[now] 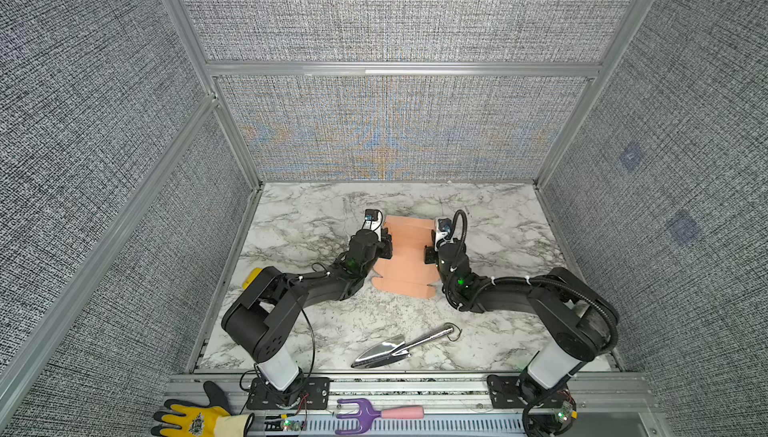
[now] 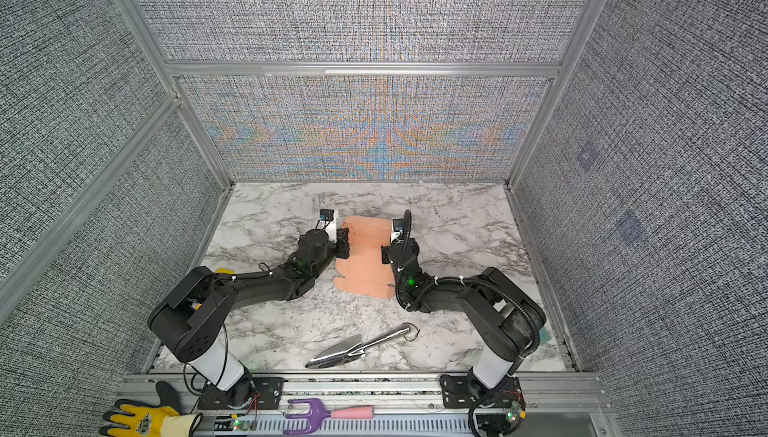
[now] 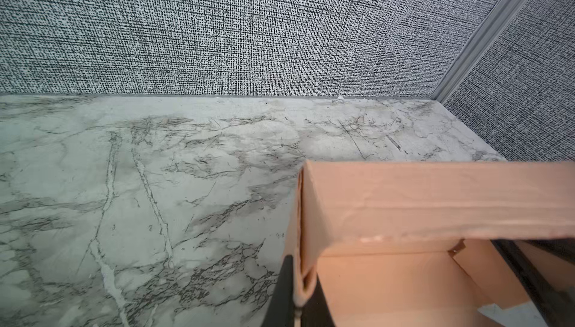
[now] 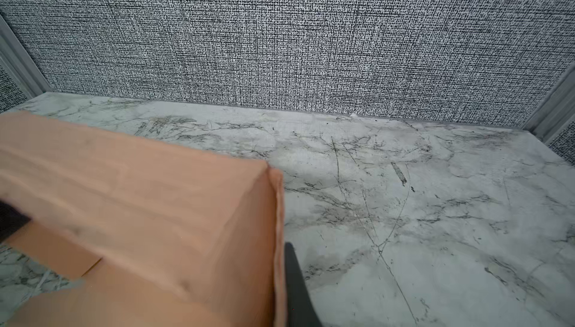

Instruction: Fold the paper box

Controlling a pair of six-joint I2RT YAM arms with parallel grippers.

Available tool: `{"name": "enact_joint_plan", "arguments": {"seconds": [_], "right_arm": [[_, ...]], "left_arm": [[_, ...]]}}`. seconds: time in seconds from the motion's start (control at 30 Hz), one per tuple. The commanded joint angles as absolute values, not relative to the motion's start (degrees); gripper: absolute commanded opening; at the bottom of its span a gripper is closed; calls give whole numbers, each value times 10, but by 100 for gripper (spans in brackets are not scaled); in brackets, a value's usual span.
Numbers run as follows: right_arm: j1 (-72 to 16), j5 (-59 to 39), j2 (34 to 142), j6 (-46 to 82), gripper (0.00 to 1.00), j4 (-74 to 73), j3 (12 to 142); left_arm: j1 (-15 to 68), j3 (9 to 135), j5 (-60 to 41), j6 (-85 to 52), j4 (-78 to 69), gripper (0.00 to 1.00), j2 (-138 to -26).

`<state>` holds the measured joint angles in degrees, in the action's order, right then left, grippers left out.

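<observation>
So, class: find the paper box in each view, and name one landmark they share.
In a top view: paper box on the marble table, centre.
In a top view: paper box, centre too.
Left wrist view: close up, wall pinched by left gripper.
Right wrist view: close up, at right gripper.
Shared landmark: marble table.

Both top views look steeply down from high above the near edge of the desk (image 1: pixel 299 227), facing the back wall (image 1: pixel 395 131), far enough off to take in the whole desk; the two share almost the same scene. Each wrist view sits low and close over the desk, facing that same wall, with the paper box (image 3: pixel 435 198) large in a near corner. The wrist views share the desk's far strip and the wall.
</observation>
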<state>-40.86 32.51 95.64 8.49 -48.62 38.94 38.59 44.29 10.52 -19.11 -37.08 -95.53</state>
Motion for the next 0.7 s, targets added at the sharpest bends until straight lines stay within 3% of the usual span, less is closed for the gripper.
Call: {"name": "enact_joint_plan", "arguments": {"seconds": [0.0,0.3,0.43,0.6,0.67], "right_arm": [[-411,299,951,105,0,-501,389],[-412,283,971,88,0,-551,367],[-412,271,983,82,0,-577,360],[-411,256,986,79,0,-583,353],[-411,247,981,78,22,-584,346]], "left_arm": [[386,434,97,-173,-364,11,-945],[386,389,90,-151,-408,11,-926],[386,373,96,-148,-441,1,-933],[386,362,110,-138,-474,0,-942],[386,359,117,-137,-485,0,-945]]}}
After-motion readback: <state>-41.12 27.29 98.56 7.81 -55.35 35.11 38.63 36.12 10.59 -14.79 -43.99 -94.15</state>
